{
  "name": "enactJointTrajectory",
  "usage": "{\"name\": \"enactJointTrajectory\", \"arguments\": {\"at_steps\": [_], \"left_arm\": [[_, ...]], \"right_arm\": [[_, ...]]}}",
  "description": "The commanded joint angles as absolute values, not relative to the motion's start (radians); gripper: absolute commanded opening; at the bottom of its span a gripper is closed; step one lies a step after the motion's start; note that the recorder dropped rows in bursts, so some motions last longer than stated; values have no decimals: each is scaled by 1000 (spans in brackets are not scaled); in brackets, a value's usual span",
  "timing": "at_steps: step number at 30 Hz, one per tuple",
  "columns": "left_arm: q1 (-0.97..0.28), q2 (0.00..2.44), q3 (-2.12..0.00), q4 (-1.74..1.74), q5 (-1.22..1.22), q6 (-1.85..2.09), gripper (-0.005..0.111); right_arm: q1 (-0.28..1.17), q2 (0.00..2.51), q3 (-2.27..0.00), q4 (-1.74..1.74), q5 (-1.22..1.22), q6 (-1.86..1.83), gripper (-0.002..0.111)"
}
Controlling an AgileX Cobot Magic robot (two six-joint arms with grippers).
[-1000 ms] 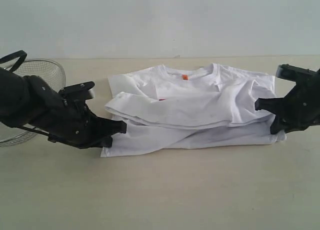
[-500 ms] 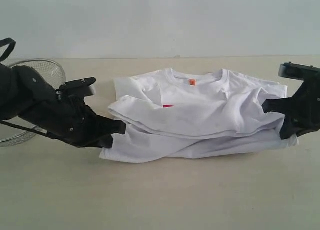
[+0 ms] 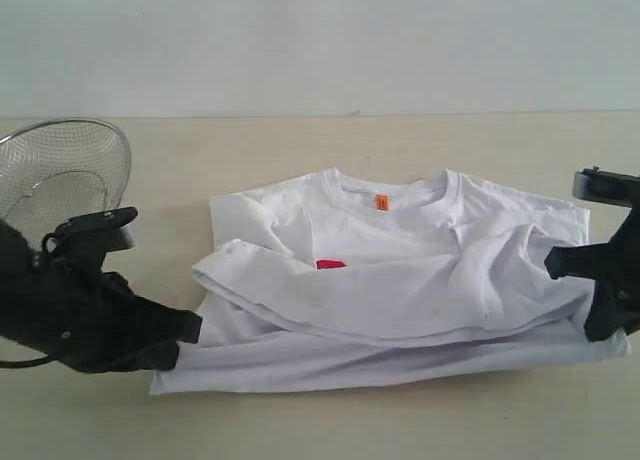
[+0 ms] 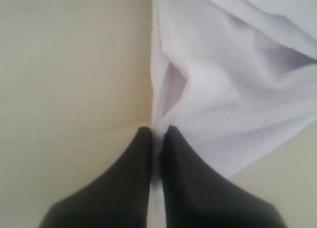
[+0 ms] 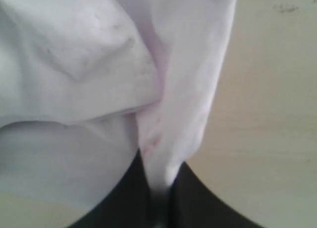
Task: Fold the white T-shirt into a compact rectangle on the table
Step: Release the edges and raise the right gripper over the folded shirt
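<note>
Both jaw pairs are pressed together on cloth: the left gripper (image 4: 156, 133) pinches the left edge of the shirt (image 3: 400, 280), and the right gripper (image 5: 159, 186) pinches its right edge. The half-folded shirt lies stretched between them on the table (image 3: 330, 425). Behind the left arm the basket (image 3: 62, 170) stands apart, showing only mesh. Since a second ago grippers and shirt have slid nearer the camera, baring more red print (image 3: 331, 265).

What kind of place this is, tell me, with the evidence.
Probably a robot lab bench: the black left gripper and right gripper pinch a white short-sleeved T-shirt on a pale beige tabletop before a blank wall; a round wire-mesh metal basket sits aside.
</note>
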State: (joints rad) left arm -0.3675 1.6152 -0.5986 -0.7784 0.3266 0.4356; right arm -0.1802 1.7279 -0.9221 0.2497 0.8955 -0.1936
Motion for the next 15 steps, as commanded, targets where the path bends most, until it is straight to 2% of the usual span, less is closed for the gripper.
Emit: {"name": "enactJointTrajectory", "arguments": {"at_steps": [1, 15], "left_arm": [[-370, 1502, -518, -769, 318, 424, 4], [-370, 1380, -411, -769, 394, 422, 4]], "right_arm": [[-188, 1672, -866, 225, 916, -177, 0], [-188, 1520, -727, 249, 948, -169, 0]]}}
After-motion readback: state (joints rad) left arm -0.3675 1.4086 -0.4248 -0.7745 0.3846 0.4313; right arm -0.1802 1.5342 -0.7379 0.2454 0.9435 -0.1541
